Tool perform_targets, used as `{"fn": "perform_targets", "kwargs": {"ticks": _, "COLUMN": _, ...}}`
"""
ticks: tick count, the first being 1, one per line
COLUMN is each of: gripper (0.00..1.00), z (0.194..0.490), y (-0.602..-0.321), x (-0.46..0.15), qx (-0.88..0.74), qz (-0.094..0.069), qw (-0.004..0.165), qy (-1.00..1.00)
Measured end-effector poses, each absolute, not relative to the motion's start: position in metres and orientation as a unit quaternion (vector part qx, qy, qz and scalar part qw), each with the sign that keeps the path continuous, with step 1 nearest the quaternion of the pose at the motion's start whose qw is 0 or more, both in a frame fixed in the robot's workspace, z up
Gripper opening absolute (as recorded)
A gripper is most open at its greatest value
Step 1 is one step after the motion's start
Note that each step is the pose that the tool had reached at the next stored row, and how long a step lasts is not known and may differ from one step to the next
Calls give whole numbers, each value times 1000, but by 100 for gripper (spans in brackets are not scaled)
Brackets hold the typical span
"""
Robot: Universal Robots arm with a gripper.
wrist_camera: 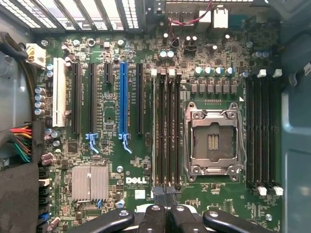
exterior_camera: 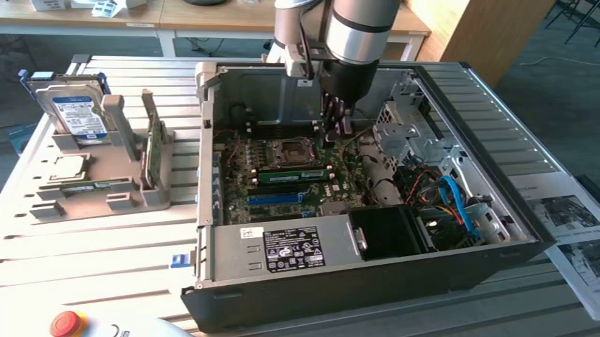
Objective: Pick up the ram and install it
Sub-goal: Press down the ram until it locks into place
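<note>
The ram (exterior_camera: 292, 175), a long green stick, sits edge-up in a memory slot beside the square socket (exterior_camera: 289, 149) on the motherboard. In the exterior view my gripper (exterior_camera: 339, 128) hangs inside the open computer case, above the far end of those slots and to the right of the socket. Seen from the wrist, the gripper (wrist_camera: 165, 193) is shut, its dark fingertips (wrist_camera: 158, 191) pressed together over the end of the black memory slots (wrist_camera: 166, 136). Nothing shows between them. I cannot pick out the stick among the slots in the wrist view.
A grey fixture (exterior_camera: 140, 193) on the exterior view's left holds a hard drive (exterior_camera: 77, 116), a processor (exterior_camera: 62, 167), an upright green stick (exterior_camera: 151, 151) and a flat one (exterior_camera: 94, 187). Case walls (exterior_camera: 208, 140), a drive cage (exterior_camera: 412, 137), cables (exterior_camera: 454, 200) and the power supply (exterior_camera: 291, 246) surround the motherboard.
</note>
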State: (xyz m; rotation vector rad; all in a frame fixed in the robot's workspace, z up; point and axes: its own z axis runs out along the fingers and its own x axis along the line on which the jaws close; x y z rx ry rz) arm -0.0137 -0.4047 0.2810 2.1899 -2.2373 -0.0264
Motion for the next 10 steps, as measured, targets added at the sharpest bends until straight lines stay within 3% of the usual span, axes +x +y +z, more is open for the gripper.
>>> {"fn": "perform_targets", "kwargs": {"ticks": 10, "gripper": 11, "z": 267, "y": -405, "x": -14, "qx": 699, "qz": -6, "qw": 8, "qy": -715}}
